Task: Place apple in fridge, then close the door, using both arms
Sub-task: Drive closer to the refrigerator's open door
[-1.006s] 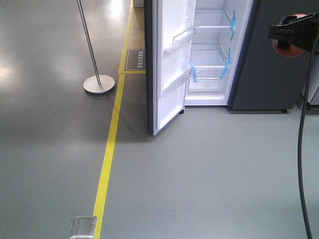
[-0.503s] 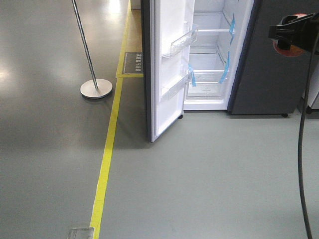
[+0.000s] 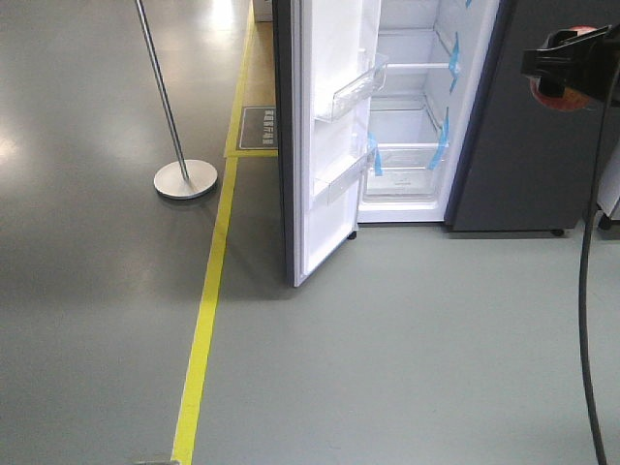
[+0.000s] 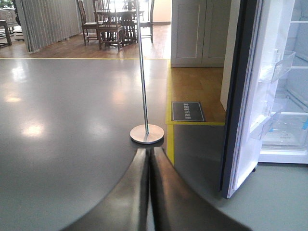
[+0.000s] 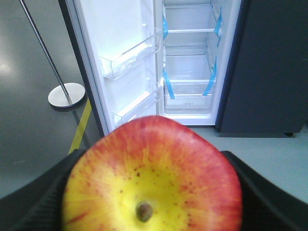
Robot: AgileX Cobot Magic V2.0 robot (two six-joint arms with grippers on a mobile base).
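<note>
The apple (image 5: 151, 178), red with a yellow centre, fills the lower right wrist view, and my right gripper (image 5: 151, 195) is shut on it with a black finger on each side. In the front view the apple (image 3: 564, 96) and right gripper (image 3: 572, 63) hang at the upper right, in front of a dark grey panel. The fridge (image 3: 407, 126) stands open ahead, white inside with shelves and blue tape. Its door (image 3: 329, 145) is swung out to the left, showing clear bins. My left gripper (image 4: 150, 161) is shut and empty above the floor, left of the door (image 4: 243, 96).
A metal pole on a round base (image 3: 184, 179) stands left of the door, beside a yellow floor line (image 3: 208, 291). A dark mat (image 3: 257, 128) lies behind the line. A dark grey panel (image 3: 542, 145) flanks the fridge's right. A black cable (image 3: 586, 320) hangs at the right.
The whole view has moved forward toward the fridge. The metal floor plate at the bottom left has slid almost out of sight. The right gripper still holds the apple in the same place.
</note>
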